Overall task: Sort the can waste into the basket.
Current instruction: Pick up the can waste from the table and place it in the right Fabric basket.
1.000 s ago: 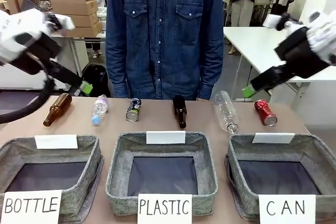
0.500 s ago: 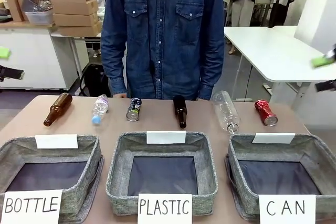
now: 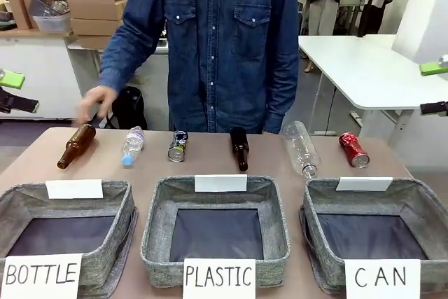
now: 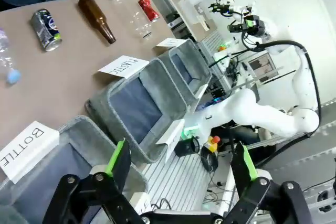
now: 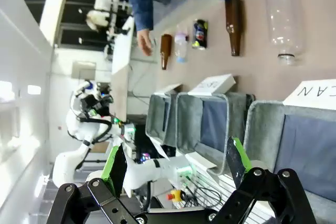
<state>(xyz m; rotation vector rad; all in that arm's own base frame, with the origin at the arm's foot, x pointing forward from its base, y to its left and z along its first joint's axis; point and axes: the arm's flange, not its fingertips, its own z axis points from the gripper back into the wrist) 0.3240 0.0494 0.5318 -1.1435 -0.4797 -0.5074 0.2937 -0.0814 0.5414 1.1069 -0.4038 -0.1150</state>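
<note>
The shiny red can [image 3: 353, 150] lies on its side at the table's far right, just behind the grey CAN basket [image 3: 420, 195]. The dark can [image 3: 178, 145] lies left of centre, between a small plastic bottle and a brown bottle. My left gripper [image 3: 10, 91] sits at the left edge, open and holding nothing, well above the table. My right gripper [image 3: 434, 88] is open at the right edge, above and right of the red can. The left wrist view shows its gripper [image 4: 181, 166] open, with the dark can [image 4: 45, 23] and red can [image 4: 147, 9] far off. The right wrist view shows its open gripper [image 5: 176, 169] and the CAN basket [image 5: 262, 129].
Two brown bottles [image 3: 75, 146] [image 3: 240, 148] and two clear plastic bottles [image 3: 132, 145] [image 3: 301, 148] lie in the same row. The BOTTLE basket [image 3: 119, 204] and PLASTIC basket [image 3: 157, 222] stand left of the CAN basket. A person's hand [image 3: 98, 99] hovers over the left brown bottle.
Both arms have drawn back from over the table to the picture's edges. The person's hand has come down toward the left brown bottle. Cans and bottles have not moved.
</note>
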